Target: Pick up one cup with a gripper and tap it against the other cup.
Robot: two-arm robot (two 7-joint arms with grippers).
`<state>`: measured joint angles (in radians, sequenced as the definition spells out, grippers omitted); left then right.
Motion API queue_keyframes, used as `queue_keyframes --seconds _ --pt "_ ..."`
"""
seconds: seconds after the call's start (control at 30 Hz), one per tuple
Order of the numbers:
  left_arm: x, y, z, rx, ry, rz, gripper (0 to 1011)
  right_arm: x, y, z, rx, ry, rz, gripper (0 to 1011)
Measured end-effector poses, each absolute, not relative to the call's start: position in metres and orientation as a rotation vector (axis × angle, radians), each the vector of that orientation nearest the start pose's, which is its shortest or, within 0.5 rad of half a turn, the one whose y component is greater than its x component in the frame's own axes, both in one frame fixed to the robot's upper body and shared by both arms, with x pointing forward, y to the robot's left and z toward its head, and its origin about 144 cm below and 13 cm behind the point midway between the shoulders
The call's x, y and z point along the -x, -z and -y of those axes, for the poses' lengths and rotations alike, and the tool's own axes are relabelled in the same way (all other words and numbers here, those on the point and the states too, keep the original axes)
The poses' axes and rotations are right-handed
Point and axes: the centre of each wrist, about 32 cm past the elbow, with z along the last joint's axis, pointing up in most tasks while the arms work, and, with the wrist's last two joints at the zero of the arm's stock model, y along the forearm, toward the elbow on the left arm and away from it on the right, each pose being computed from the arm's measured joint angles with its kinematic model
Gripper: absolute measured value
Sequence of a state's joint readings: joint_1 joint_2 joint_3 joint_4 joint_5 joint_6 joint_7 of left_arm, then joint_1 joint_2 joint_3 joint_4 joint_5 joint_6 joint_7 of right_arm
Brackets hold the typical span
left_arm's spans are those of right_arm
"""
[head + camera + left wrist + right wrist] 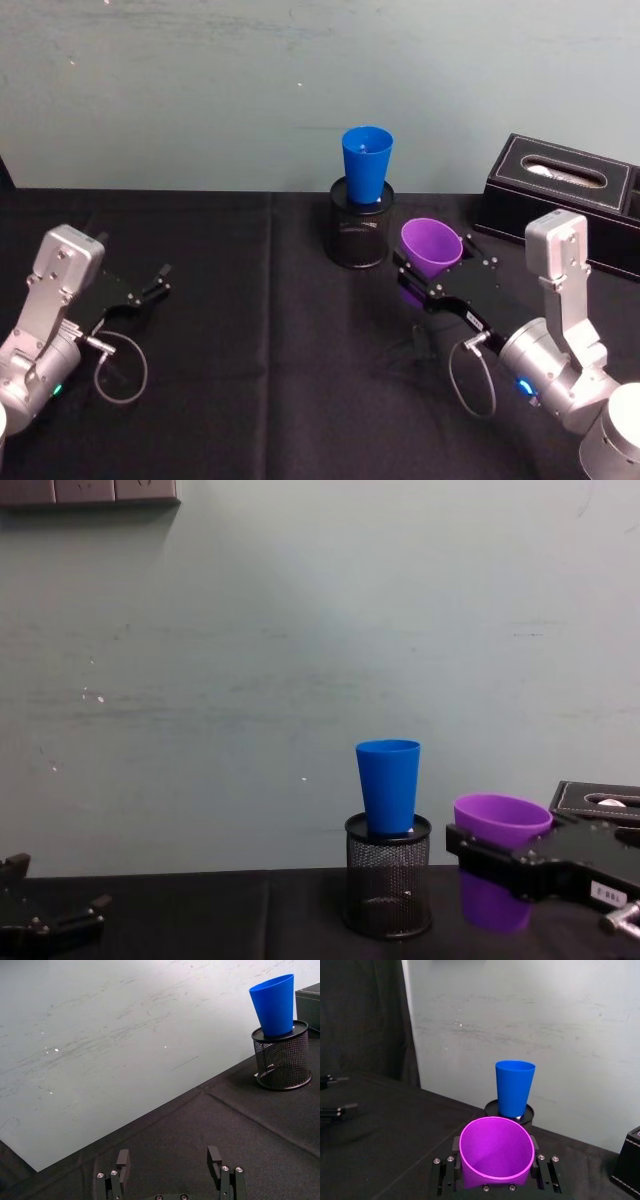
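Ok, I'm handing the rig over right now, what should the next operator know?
Right tool: shut on the purple cup, to the right of the blue cup, with a gap between them.
Left tool: open, idle at the table's left.
Blue cup: upright in the top of the black mesh holder.
Done: purple cup grasped.
Left: lower it to the table and let go.

Left claw (158, 281) low, fingers spread, idle; right claw (432, 262) extended forward, clamped on purple cup (430, 240).
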<state>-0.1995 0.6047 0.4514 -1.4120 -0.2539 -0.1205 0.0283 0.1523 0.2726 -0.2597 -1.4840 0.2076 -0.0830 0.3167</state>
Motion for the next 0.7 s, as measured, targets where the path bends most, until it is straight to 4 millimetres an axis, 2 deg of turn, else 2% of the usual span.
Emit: queue_keyframes --seconds 0.7 --pt "-0.489 -1.140 -0.310 -0.304 -1.248 0.285 1011 -0.491 -1.131 0.239 0.045 1.007 0.083 739"
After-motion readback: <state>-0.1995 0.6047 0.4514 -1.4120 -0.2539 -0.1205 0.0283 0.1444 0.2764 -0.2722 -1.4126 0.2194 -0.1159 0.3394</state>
